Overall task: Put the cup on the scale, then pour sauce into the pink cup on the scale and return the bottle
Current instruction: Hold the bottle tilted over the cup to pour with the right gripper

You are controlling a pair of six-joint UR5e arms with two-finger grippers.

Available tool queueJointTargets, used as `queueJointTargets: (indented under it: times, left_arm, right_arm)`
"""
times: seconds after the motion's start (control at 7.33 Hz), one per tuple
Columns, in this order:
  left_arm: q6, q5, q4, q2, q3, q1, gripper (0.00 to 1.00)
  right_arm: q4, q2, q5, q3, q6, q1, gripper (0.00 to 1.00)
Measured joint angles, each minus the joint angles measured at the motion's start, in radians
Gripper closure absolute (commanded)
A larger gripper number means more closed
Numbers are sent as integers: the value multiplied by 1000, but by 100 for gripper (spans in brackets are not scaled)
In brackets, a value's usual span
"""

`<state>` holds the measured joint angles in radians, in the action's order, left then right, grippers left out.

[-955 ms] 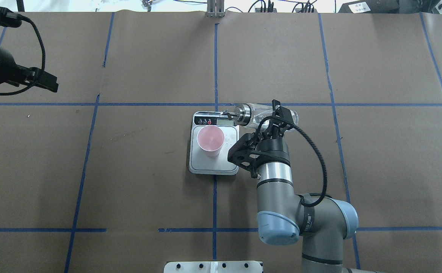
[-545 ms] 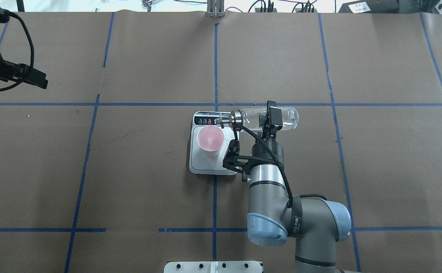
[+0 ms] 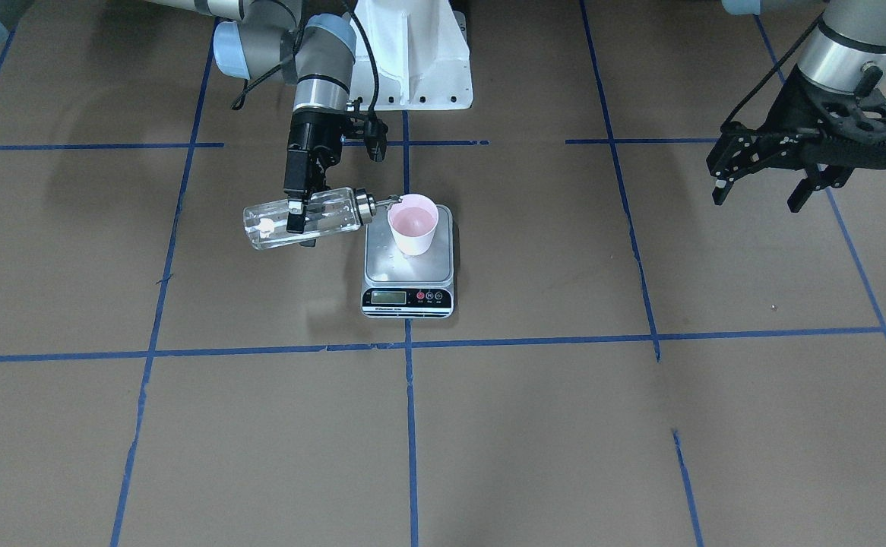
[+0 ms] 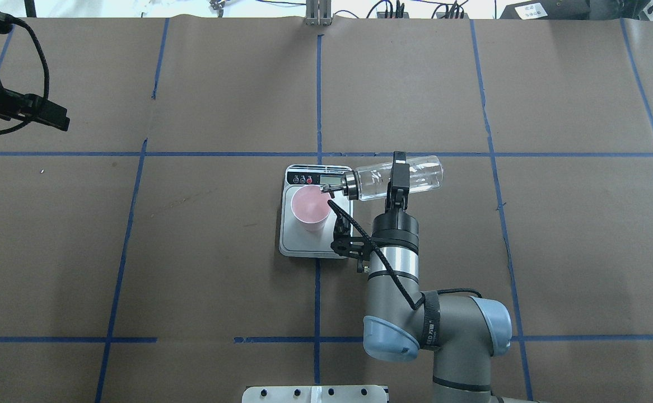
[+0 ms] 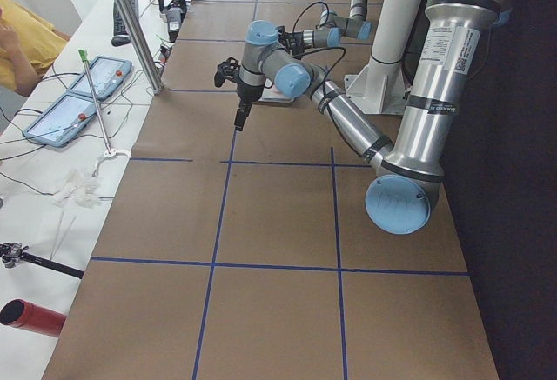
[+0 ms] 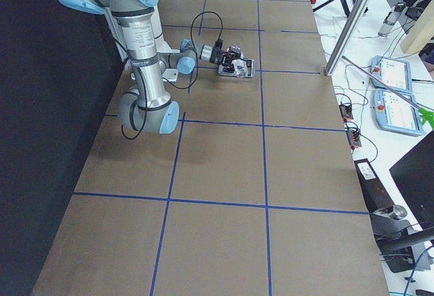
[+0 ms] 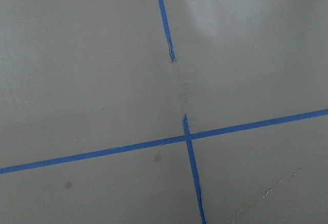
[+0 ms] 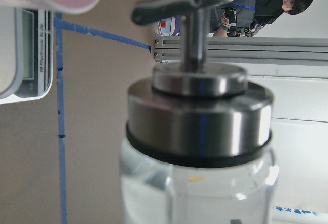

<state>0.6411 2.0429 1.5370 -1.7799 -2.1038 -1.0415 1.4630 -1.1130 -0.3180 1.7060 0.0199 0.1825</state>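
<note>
The right claw [image 4: 393, 182] clamps the bottle [image 4: 402, 178] sideways, spout at the rim of the cup [image 4: 310, 207] on the scale [image 4: 316, 246]. Tip slowly, spout over the cup's mouth, watching the display. The left claw [image 3: 762, 190] hangs open, empty.
</note>
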Motion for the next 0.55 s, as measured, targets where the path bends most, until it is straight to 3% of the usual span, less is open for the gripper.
queueJointTargets:
  times: [0.55]
  left_arm:
    - [1,0,0,0,2,0,0]
  right_arm:
    - [0,3,31,3,104,4,100]
